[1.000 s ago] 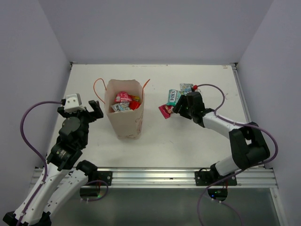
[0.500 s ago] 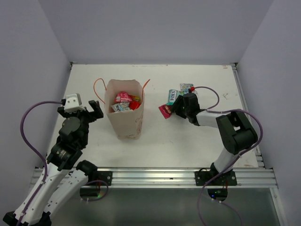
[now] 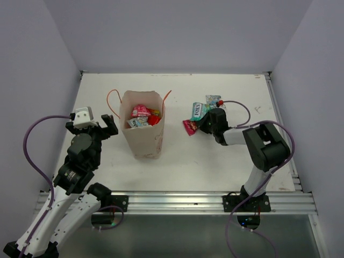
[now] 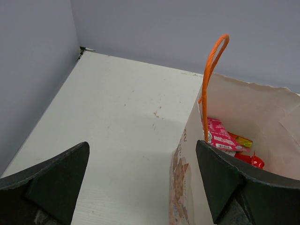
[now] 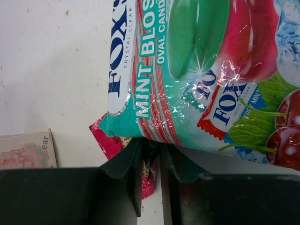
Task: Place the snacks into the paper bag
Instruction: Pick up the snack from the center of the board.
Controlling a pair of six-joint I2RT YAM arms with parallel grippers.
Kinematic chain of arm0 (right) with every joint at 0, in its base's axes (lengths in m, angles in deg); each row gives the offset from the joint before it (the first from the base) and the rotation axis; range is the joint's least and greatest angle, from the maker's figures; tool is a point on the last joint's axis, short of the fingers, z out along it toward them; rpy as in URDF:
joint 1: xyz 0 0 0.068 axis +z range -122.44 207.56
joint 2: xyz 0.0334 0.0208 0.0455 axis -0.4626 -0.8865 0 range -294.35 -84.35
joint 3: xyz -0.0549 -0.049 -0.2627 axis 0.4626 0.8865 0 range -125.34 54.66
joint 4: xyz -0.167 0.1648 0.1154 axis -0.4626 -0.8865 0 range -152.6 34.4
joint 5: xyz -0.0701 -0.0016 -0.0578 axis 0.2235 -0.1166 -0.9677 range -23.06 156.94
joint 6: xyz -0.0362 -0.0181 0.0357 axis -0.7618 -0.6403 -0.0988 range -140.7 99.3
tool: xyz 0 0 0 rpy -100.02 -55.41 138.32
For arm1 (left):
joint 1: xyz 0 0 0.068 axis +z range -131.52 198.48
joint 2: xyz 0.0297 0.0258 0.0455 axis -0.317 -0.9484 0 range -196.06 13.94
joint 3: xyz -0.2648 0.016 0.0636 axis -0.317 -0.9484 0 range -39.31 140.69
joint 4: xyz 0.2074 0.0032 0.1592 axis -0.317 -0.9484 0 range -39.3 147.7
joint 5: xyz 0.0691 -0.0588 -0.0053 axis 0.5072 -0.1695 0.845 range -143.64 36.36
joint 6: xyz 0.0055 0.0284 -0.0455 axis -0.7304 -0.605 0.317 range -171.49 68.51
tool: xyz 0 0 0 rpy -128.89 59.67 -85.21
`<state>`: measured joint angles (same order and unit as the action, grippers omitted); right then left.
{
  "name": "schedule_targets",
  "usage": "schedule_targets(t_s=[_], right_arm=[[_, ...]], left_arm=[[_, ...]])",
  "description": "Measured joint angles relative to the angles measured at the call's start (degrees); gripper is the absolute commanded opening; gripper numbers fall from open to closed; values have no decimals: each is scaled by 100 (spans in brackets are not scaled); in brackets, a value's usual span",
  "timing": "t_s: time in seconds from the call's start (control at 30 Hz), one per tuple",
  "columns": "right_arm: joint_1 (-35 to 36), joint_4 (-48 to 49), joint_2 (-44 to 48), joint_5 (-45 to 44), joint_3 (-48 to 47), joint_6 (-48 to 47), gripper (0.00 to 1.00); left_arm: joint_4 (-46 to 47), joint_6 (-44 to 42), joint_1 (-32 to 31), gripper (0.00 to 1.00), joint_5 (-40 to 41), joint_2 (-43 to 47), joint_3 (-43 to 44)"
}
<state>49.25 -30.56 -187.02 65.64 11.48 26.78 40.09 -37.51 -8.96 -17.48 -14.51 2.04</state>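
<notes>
Quick status on my rig. My left gripper [image 4: 141, 146] is spread all the way w/ nothing between the fingers. It's sitting just left of the paper bag [image 3: 144, 141], and one finger [image 4: 225, 183] is close beside the bag wall. Bag's upright w/ the top open, on the left half of the white table [image 3: 215, 161]. One orange cord handle [image 4: 212, 70] sticks up in front of the wrist cam.

Some snacks are already inside: a pink pkt [image 3: 141, 110], sth red [image 3: 153, 120] and a pale pkt [image 3: 136, 123]. Left wrist cam also catches a bit of yellow [image 4: 242, 140] in there.

My right gripper [image 5: 151, 144] is over on the right, well apart from the bag, nosed into the small pile lying on the table. The teal-white FOX'S pkt [image 5: 187, 70] is on top, w/ a magenta pkt [image 5: 110, 140] poking out underneath. A light blue pkt [image 3: 213, 99] lies just behind them.

The jaws are nearly pressed together, only a thin slit left. The tips are right at the lower edge of the FOX'S pkt, w/ magenta showing thru the slit. Tbh I can't tell whether I've pinched the FOX'S one, the magenta one, or neither.
</notes>
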Motion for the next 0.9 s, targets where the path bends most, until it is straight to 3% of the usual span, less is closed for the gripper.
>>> schedule_targets(t_s=[0.2, 0.4, 0.9], right_arm=[[-2, 83, 352, 79, 404, -94, 0], [-2, -323, 774, 94, 629, -317, 0], [0, -3665, 2540, 234, -90, -1392, 0]], left_arm=[[0, 0, -2, 100, -2, 0, 0], [0, 0, 0, 100, -4, 0, 0], [0, 0, 0, 100, -24, -4, 0]])
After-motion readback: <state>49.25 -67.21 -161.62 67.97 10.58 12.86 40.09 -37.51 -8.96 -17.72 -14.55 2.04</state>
